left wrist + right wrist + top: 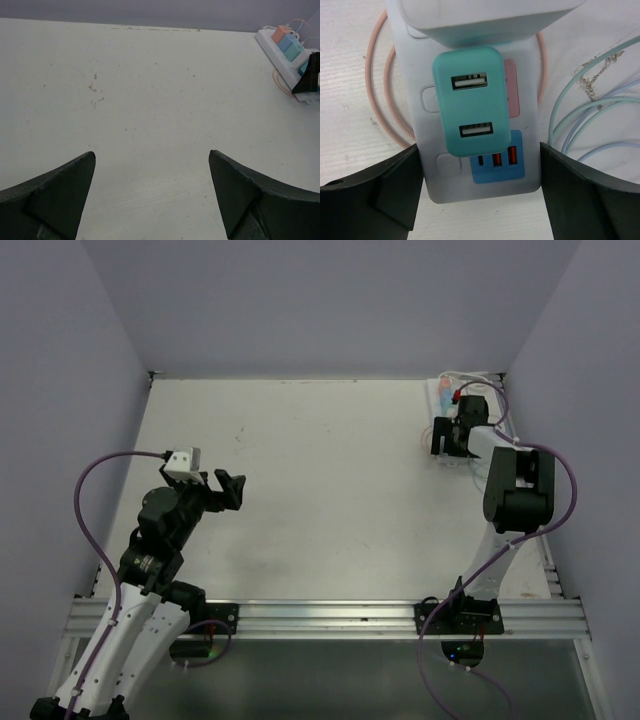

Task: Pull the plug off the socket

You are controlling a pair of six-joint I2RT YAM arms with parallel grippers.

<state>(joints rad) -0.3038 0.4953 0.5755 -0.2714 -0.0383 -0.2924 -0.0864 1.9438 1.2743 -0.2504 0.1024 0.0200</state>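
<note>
The socket, a long white power strip (477, 187), lies at the table's back right (438, 390). A teal two-port USB plug (470, 100) sits in it, just beyond a blue USB panel (497, 165). A larger white plug (485, 20) sits beyond the teal one. My right gripper (479, 150) is closed on the strip's near end, one finger on each side of the strip, gripping it; it also shows in the top view (447, 440). My left gripper (228, 485) is open and empty over bare table at the left (151, 157). The left wrist view shows the strip far off (280, 47).
Pink cord loops (375, 75) lie left of the strip. Pale green and blue cords (580, 115) lie right of it, close to my right finger. The blue side wall stands just right of the strip (560, 360). The table's near rail (320, 618) runs between the arm bases.
</note>
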